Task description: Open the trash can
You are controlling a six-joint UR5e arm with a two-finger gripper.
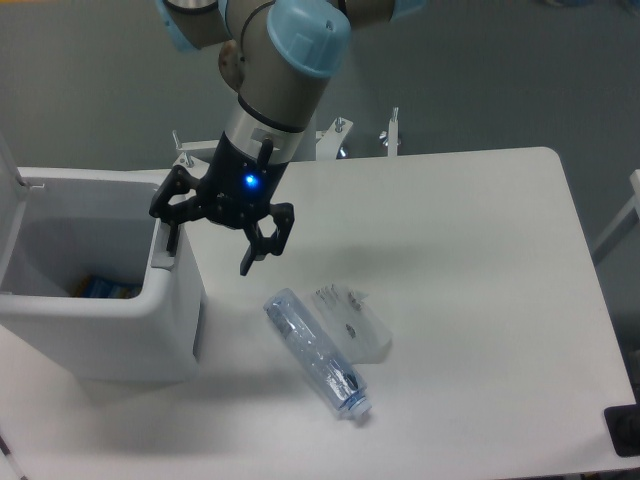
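Camera view from above a white table (480, 260). At the left edge sits the trash can (100, 330), a white bin whose inside shows, with something blue at the bottom; its lid (8, 175) appears raised at far left, so opening looks done. The gripper (215, 243) hangs at the bin's right rim, fingers spread, holding nothing. A clear bottle (315, 355) lies nearby.

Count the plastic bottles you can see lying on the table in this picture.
1. The clear plastic bottle lies on its side near the table's front, right of the open trash can. Others could be hidden inside the bin.
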